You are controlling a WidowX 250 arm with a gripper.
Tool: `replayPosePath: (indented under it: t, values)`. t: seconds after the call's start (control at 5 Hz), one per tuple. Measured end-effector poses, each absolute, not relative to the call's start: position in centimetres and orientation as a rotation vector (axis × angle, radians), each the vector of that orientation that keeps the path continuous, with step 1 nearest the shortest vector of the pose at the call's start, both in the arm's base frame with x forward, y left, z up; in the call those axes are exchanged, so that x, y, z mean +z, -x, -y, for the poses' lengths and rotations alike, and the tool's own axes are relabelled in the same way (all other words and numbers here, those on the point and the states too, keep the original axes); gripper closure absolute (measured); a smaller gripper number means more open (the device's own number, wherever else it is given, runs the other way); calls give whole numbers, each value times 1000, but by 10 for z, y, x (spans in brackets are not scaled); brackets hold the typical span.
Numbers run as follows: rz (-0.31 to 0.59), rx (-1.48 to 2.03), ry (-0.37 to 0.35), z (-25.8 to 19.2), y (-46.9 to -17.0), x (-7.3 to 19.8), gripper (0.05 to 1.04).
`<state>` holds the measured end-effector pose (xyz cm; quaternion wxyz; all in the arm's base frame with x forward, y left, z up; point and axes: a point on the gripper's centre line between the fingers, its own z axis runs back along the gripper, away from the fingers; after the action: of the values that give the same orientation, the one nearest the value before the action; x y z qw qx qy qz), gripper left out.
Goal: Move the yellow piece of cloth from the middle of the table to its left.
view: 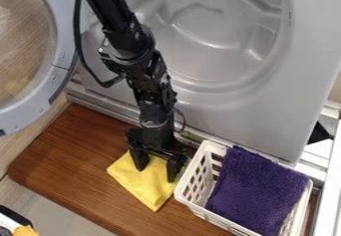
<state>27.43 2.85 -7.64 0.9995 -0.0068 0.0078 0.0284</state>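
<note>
Steeply, the arm (138, 48) slants down from the top edge, its tool (156, 174) over the yellow cloth (148, 188), fingers (140, 159) apart.

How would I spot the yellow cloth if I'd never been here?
Find the big grey machine with the round opening, then the brown wooden table in front of it. There, under the black robot arm, beside the white basket, lies the yellow cloth. It's bright yellow and on the wood, while the dark purple cloth sits in the basket.
</note>
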Motion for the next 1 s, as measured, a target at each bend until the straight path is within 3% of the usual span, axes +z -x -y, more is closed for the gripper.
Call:
replayPosePath:
  t: [1.0]
  values:
    - [-8,280,-34,-110,-273,-68,84]
